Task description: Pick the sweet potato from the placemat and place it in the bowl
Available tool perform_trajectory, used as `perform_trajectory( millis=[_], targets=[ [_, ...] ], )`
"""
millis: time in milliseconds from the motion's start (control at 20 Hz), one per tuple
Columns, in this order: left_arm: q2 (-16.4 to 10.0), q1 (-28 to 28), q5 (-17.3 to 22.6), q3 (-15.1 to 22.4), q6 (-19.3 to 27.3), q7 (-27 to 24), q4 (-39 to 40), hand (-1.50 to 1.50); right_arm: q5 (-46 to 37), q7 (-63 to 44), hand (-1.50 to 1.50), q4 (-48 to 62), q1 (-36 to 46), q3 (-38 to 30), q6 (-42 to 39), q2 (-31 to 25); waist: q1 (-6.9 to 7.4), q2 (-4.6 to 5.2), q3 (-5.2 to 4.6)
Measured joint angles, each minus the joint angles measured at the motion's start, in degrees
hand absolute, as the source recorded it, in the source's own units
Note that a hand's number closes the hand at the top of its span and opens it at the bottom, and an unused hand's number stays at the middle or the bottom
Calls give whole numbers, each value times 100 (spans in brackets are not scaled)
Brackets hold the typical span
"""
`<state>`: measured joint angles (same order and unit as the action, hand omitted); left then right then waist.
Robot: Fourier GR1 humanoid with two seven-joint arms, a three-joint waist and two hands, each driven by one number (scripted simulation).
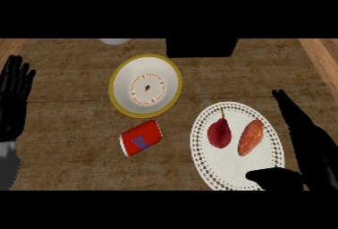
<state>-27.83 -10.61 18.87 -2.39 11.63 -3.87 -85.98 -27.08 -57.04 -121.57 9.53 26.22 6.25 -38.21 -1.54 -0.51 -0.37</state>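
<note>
Pre-grasp: the right hand [314, 150], open wide, flanks the sweet potato [251, 137] lying on the placemat [224, 166] just beside a red fruit [220, 133]; closure should enclose the potato alone before transfer to the bowl [113, 85].

Dim, warm, even light across brown counter [66, 134]; no glare. White placemat [224, 165] and bowl [128, 74] brightest areas. Shadows faint, soft-edged, slight darkening beside red can [141, 137]. Black left hand [13, 96] and right hand [307, 143] show little surface detail.
</note>
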Motion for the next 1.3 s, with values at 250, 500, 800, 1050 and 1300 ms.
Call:
perform_trajectory(
  millis=[250,500,800,1050,1300],
  targets=[
    [-27,-63,13,-35,-109,32,-14,0,735,-600,-150,-580,25,4,-858,-312,85,22,13],
    [44,-152,-26,-60,-164,37,52,0,1253,-778,-150,-601,107,-225,-1170,-412,130,42,24],
    [170,-261,-125,-95,-208,55,138,0,1245,-632,-150,-136,109,-288,-1330,-216,151,51,31],
    [190,-199,-169,-200,-340,58,86,0,999,-483,-150,261,-36,-209,-1380,116,162,51,35],
    [295,-277,-275,-299,-415,-44,283,0,666,-129,-150,687,-407,-330,-1388,294,144,52,37]
  ],
)
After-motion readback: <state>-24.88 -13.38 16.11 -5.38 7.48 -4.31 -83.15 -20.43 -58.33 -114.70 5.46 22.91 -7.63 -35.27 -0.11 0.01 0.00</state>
